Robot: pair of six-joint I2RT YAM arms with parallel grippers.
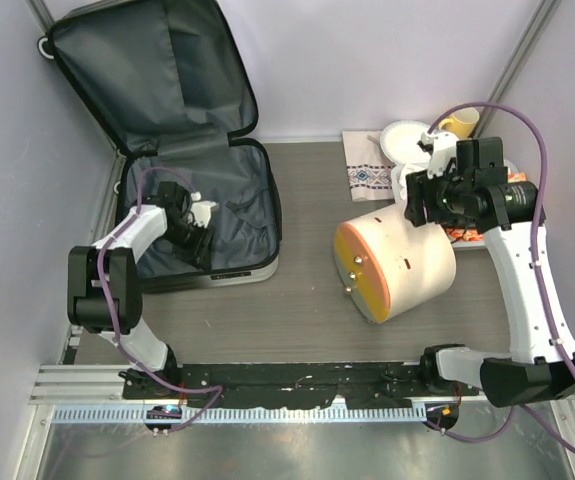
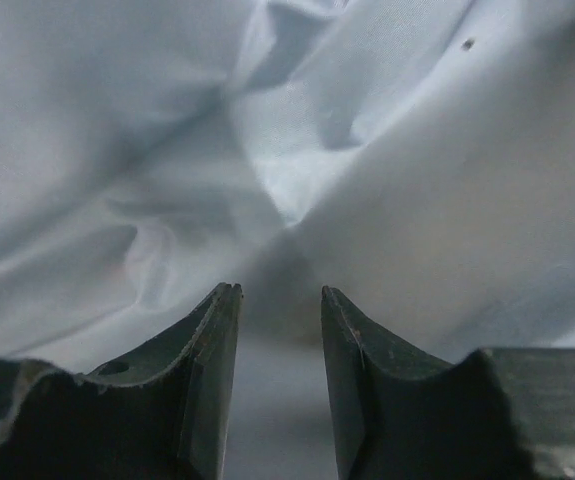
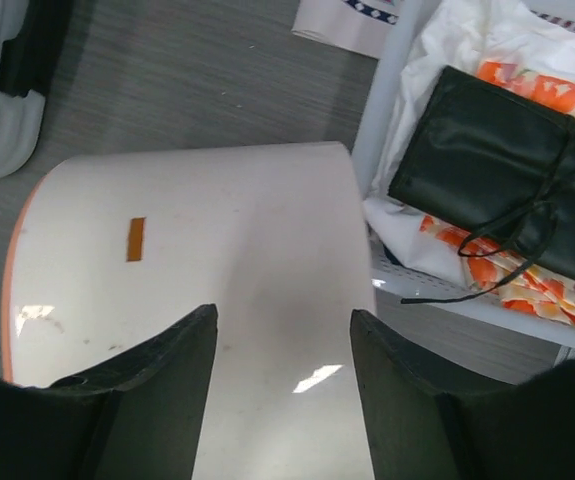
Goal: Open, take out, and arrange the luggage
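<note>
a cream round case (image 1: 407, 262) with an orange face lies on its side on the grey table (image 1: 307, 310). just beside it, a white basket (image 3: 383, 100) holds a black tied pouch (image 3: 497, 175) lying on flowered cloth (image 3: 532, 88). behind the case sit a folded towel (image 1: 367, 170), a white dish (image 1: 404, 140) and a yellow cup (image 1: 459, 124).

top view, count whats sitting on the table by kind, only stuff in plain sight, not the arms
open hard-shell suitcase with dark grey fabric lining: 1
white drum-shaped container with orange end: 1
white cloth with dark embroidered band: 1
white round dish: 1
yellow cup: 1
white basket: 1
total: 6
</note>
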